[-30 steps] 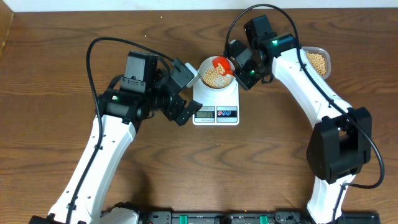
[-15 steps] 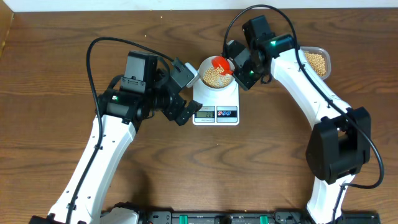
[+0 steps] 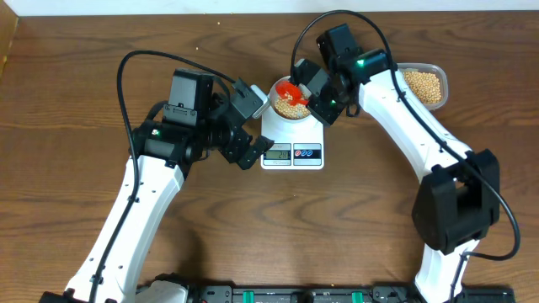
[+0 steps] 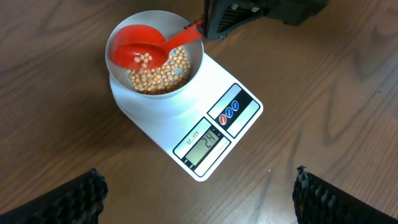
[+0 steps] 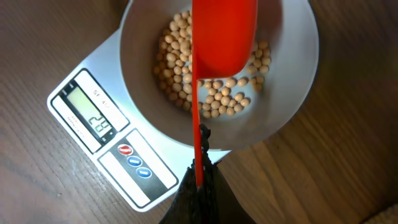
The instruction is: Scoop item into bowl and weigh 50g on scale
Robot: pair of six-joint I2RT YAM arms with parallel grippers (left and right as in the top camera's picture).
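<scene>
1. Since a second ago, the right arm has swung leftward. The red scoop [image 3: 287,89] it carries has shifted from the right part of the bowl [image 4: 158,22] to the left part. The clear tub [image 3: 444,80] behind the arm is now more fully exposed. The left arm has not moved.
2. Counted: two arms, one white scale [image 4: 186,106], one pale bowl, one scoop, one tub, all on a wooden table [image 3: 354,219].
3. The bowl sits on the scale's far end. The scale's display appears to read 24, with three small buttons beside it.
4. Tan beans [image 4: 163,76] lie in a loose layer in the bowl, a few more sit in the scoop, and another heap fills the tub.
5. The right arm arches in from the right. The right gripper [image 5: 200,168] is clamped on the scoop's thin handle, and the scoop's cup is just above the beans.
6. The left arm reaches in from the left. The left gripper [image 3: 251,124] hovers beside the scale, its fingers spread wide and holding nothing.
</scene>
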